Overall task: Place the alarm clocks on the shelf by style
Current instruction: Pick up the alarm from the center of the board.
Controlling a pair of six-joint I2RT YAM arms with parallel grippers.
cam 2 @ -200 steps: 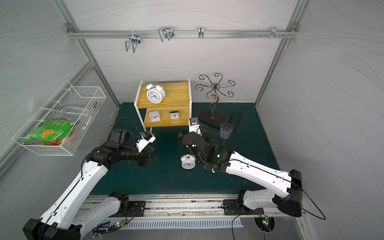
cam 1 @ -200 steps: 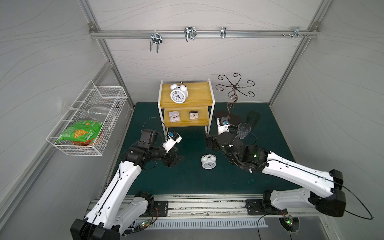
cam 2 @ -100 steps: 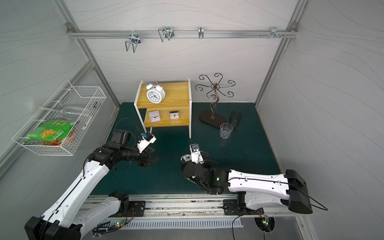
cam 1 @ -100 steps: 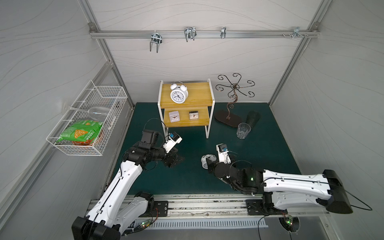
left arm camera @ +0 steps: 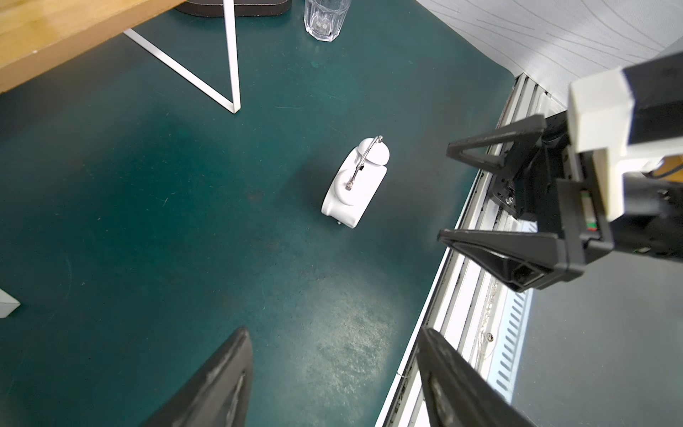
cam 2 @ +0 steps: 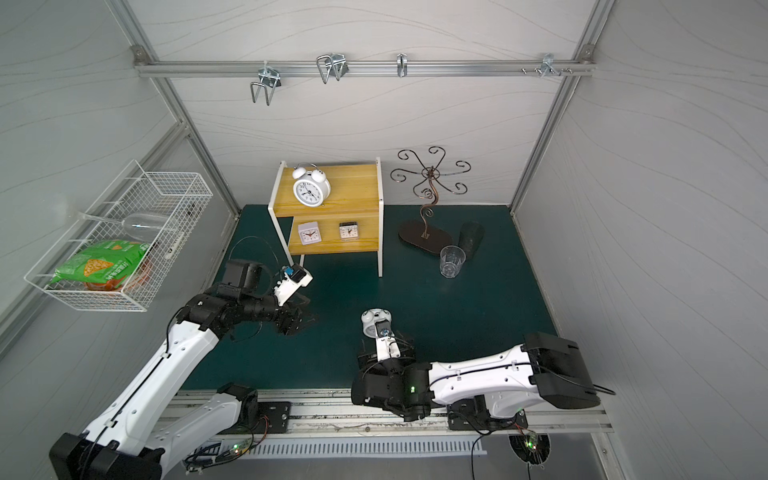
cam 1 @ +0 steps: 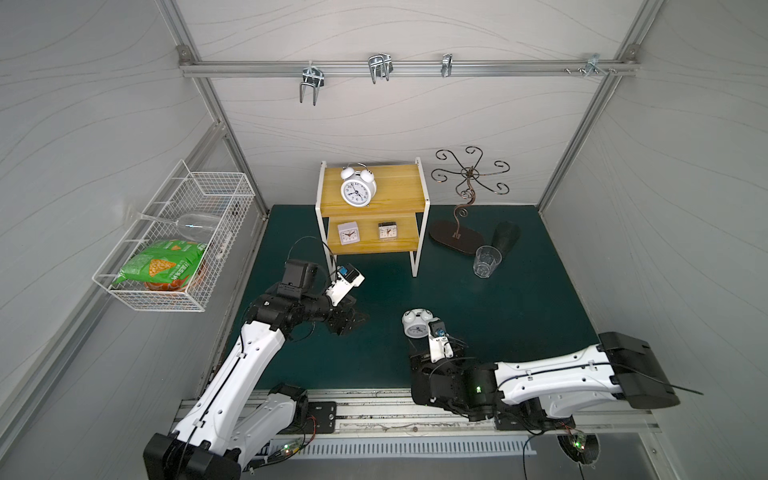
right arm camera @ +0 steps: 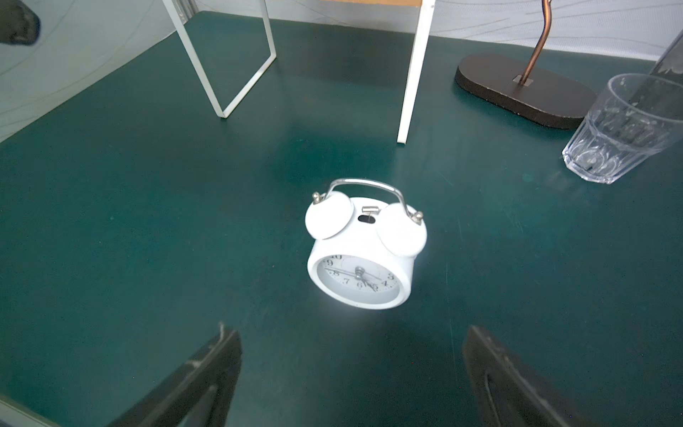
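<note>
The green mat (cam 1: 519, 324) carries most things. At its far side stands the shelf (cam 1: 399, 185), yellow boards in a white frame.

The right gripper (right arm camera: 351, 332) hovers low over the near part of the mat. Its jaws are spread wide with nothing between them, and it points at the one clock not yet shelved. The left gripper (cam 1: 353, 325) hangs above the mat in front of the shelf, partly spread and empty, well apart from that clock.

On the top board a round twin-bell clock (cam 1: 357, 189) stands upright on the left part. The second twin-bell clock (right arm camera: 360, 258) stands upright on the mat, just beyond the right gripper's fingertips and untouched. On the lower board sit the white square clock (cam 1: 347, 233) and, beside it, the clear square clock (cam 1: 387, 230).

Three of four look placed, so the step in hand seems to be the right arm's approach for a pick. Next it should slide forward until the jaws straddle the body below the bells, close, lift, and carry the clock to the bare right part of the top board. The carry should keep clear of the shelf's front leg and the glass (cam 1: 486, 261).
</note>
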